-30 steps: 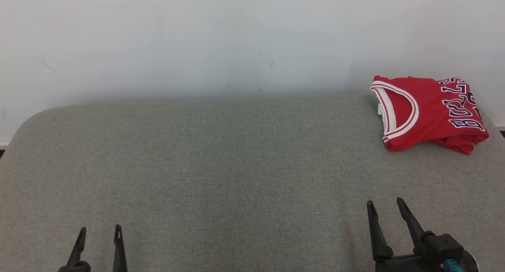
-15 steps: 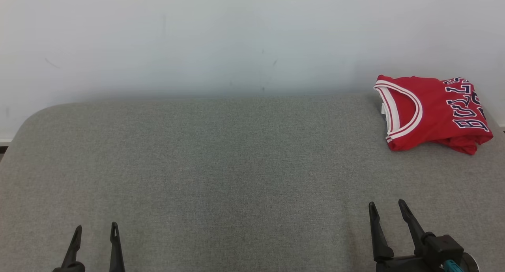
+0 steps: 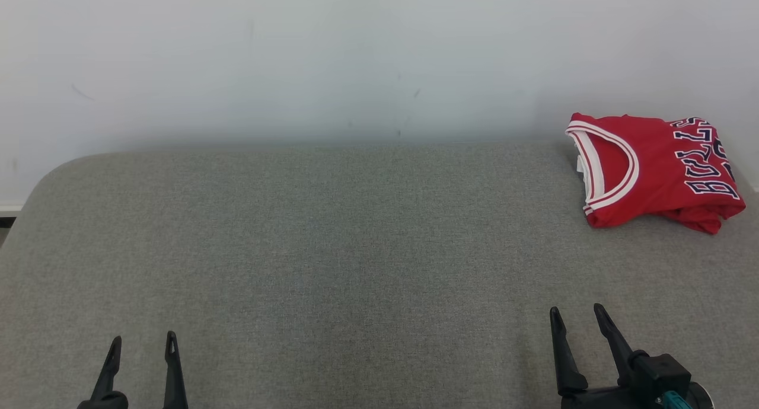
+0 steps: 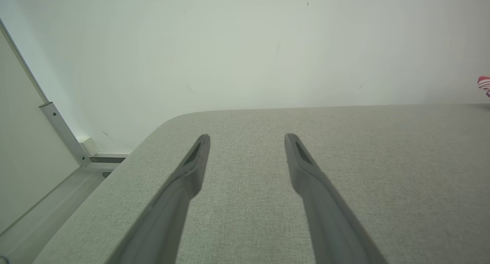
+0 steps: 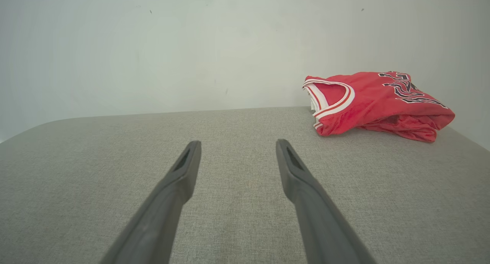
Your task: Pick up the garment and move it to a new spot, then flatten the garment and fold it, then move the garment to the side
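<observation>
The garment [image 3: 655, 169] is a red jersey with white trim and dark lettering, folded into a compact bundle at the far right of the grey padded surface [image 3: 356, 255], close to the wall. It also lies ahead and to the right in the right wrist view [image 5: 377, 101], and a red sliver of the garment [image 4: 484, 84] peeks in at the left wrist view's right edge. My right gripper [image 3: 576, 315] [image 5: 237, 149] is open and empty, well short of the jersey. My left gripper [image 3: 142, 342] [image 4: 247, 141] is open and empty at the lower left.
A pale wall [image 3: 356, 59] runs along the back of the surface. The surface's rounded left corner [image 3: 53, 178] drops off to a floor and a white panel with a metal strip [image 4: 61, 130].
The whole head picture has shifted slightly, so the camera has moved. Both grippers have barely moved; the jersey lies as before.
</observation>
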Available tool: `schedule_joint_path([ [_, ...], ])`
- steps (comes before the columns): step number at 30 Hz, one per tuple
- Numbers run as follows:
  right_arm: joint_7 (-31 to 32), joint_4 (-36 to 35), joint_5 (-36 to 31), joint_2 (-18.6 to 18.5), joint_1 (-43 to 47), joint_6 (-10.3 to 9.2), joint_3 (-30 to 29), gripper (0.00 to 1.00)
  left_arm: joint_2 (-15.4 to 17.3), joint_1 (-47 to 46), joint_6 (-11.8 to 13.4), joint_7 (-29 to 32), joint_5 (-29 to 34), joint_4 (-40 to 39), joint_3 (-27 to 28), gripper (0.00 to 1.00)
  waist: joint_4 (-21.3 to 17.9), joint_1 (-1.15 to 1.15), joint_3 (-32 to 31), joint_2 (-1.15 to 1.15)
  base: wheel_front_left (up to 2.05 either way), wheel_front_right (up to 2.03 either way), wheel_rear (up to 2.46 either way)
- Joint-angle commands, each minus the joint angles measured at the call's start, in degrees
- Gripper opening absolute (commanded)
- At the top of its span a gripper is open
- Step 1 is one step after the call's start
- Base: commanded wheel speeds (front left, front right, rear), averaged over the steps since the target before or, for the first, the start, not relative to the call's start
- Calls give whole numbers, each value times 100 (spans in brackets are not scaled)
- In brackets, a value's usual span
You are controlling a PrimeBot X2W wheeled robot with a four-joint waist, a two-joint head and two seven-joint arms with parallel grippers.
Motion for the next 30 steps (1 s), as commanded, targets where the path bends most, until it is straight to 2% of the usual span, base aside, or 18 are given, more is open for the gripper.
schedule_joint_path([
  [1,-38,7,0,26,-44,-15,21,100,30,96,31,17,5,-29,1,100,1,0,2,0,0,0,0],
  [8,-44,27,18,4,-61,-15,47,100,75,98,63,66,27,-46,-29,100,2,0,10,0,0,0,0],
  [9,1,37,7,0,-32,1,35,0,50,57,49,61,-1,-21,-27,0,2,0,10,0,0,0,0],
  [14,32,241,50,9,65,1,22,0,-54,111,39,68,-55,168,-67,0,1,0,11,0,0,0,0],
  [30,471,180,1828,31,-63,-1,-83,0,-257,-148,-295,339,-1732,413,146,0,-16,0,31,0,0,0,0],
])
